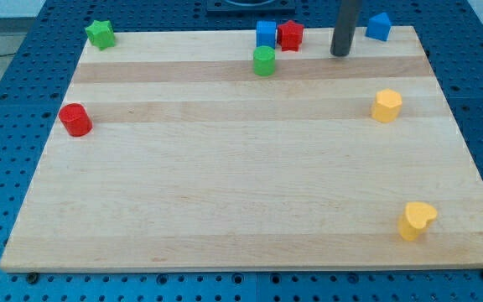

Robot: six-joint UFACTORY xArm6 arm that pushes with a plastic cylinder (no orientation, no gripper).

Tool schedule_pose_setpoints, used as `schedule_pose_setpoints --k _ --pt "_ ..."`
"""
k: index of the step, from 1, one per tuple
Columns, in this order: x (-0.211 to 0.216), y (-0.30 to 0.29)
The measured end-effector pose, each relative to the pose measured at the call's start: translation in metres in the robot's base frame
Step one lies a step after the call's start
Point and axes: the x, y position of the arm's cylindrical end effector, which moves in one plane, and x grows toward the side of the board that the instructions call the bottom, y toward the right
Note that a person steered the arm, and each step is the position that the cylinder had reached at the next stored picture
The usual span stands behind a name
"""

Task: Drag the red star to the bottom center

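Note:
The red star (291, 34) sits at the board's top edge, just right of centre, touching a blue cube (266, 34) on its left. A green cylinder (264, 60) lies just below the blue cube. My tip (340, 54) is on the board to the right of the red star, about a block's width away from it. A red cylinder (75, 119) lies at the view's left side.
A green star (100, 33) sits at the top left corner. A blue block (379, 26) is at the top right edge, right of my tip. A yellow hexagon (386, 106) is at the right, a yellow heart (415, 220) at the bottom right. The wooden board (225, 184) rests on a blue pegboard.

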Motion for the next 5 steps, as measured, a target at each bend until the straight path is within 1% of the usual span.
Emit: schedule_pose_setpoints --k 1,3,4,5 --pt "-0.044 -0.015" --pt "-0.045 -0.058" --pt "-0.043 -0.071" --pt "-0.03 -0.072"
